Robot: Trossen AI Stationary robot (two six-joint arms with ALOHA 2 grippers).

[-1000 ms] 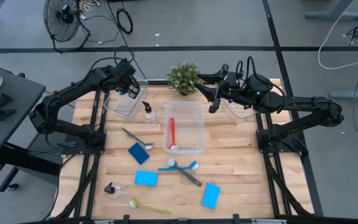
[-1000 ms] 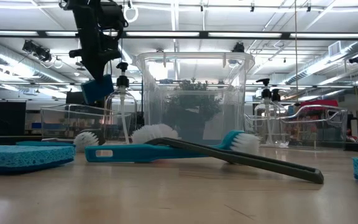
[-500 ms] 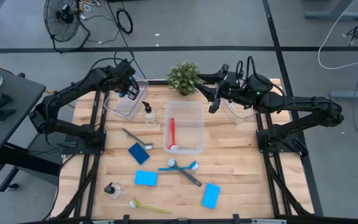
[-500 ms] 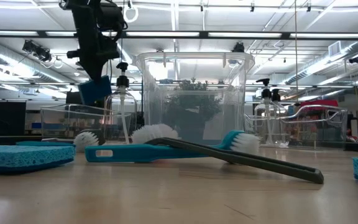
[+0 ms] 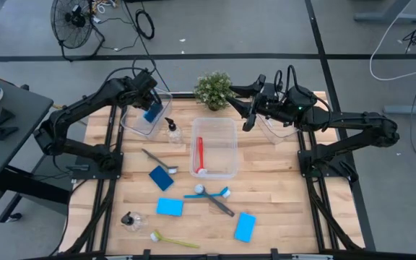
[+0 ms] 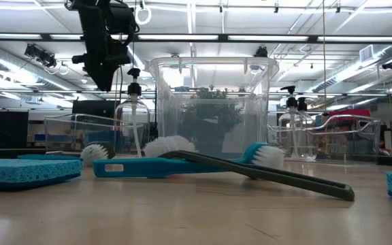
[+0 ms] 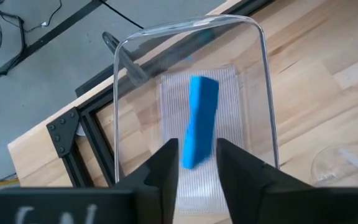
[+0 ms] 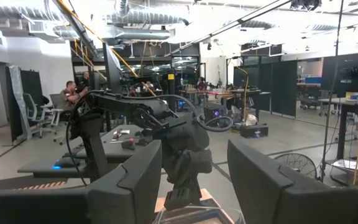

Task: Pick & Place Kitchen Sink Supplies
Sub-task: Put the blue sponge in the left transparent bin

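Inside the left bin (image 7: 263,93) a sponge (image 7: 201,121) stood on edge, clear of the left gripper (image 7: 196,163), whose jaws hung apart and empty just above the bin. Release looked sound; the arm would do well to lift straight up before swinging toward another sponge (image 5: 161,178) on the table (image 5: 280,188). The right gripper (image 5: 248,115) waited with jaws apart beside the plant.

Both arms are dark, almost black, made of slim round links with thicker joints. Black cables run along the right arm (image 5: 338,121). The left end effector (image 7: 194,168) has two flat, dark fingers.
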